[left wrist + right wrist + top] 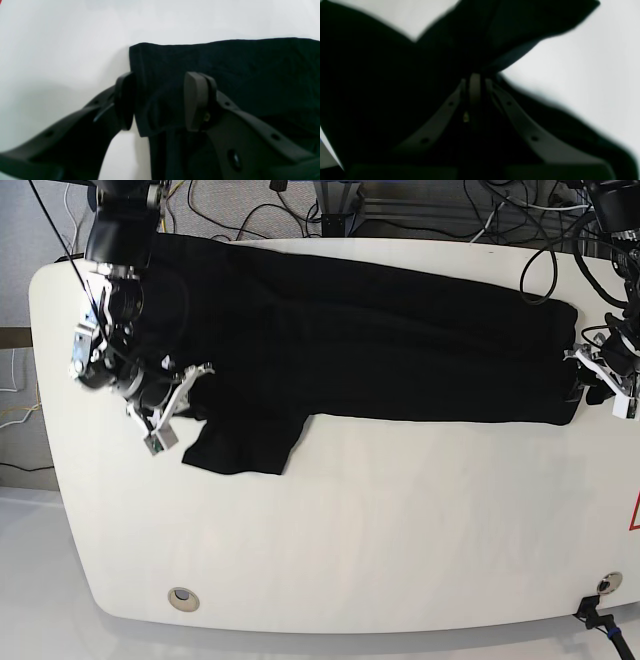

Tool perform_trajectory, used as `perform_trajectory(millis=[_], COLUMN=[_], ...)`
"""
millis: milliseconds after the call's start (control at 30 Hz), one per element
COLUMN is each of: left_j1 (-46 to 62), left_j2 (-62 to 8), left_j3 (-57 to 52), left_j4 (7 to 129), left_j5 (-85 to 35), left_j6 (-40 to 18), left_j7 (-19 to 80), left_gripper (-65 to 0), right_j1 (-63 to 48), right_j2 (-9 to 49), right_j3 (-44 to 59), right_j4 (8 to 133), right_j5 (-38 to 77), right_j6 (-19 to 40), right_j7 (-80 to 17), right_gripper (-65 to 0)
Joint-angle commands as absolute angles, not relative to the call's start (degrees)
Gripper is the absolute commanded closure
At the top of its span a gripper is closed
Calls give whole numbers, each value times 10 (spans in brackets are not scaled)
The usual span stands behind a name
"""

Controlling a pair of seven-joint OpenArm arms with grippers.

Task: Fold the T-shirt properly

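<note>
Left wrist view: left gripper, jaws spread around T-shirt hem corner, not pinching.
Right wrist view: right gripper, jaws pressed together, pinching cloth.
Base view: T-shirt lengthwise along far table edge; near-left sleeve unfolded. Cross folds judged outstanding.

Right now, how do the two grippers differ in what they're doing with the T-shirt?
The right gripper is shut on the T-shirt, pinching bunched cloth near the sleeve; the left gripper is open, straddling a corner without clamping it. Right sits at the sleeve end, left at the opposite end. Both are black and at the shirt's edge.
</note>
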State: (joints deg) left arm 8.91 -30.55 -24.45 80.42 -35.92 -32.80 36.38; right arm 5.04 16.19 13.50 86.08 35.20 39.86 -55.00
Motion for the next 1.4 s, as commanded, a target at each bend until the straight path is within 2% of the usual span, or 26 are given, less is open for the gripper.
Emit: perform_trajectory(millis=[0,167,800,1133,1233,1267,1367], left_j1=[82,83,78,76,77,78,80], left_j2=[-320,-321,-318,-319,-318,-318,-319], left_j3=[-248,-247,-246,-244,-242,-242,-243], left_j4=[813,814,814,814,814,813,814], left_j5=[-369,-369,-369,-369,-365,-365,-364], left_j6=[-329,-329,-341,-339,-340,-341,-339], left_j7=[352,351,366,368,377,377,380], left_gripper=[-289,-286,-284,-282,-290,-293,-295], right_j1=[22,-46,-171,-217,-200,-195,-187], right_j2=[170,170,167,166,167,167,167], right_j3=[133,128,131,135,136,136,137], right_j4=[914,988,1169,1192,1188,1186,1182], right_j5=[368,368,369,374,369,370,374], right_j6=[400,400,400,400,397,396,395], right_j7=[-548,-554,-551,-552,-550,-550,-555], right_gripper=[0,0,0,0,0,-10,-105])
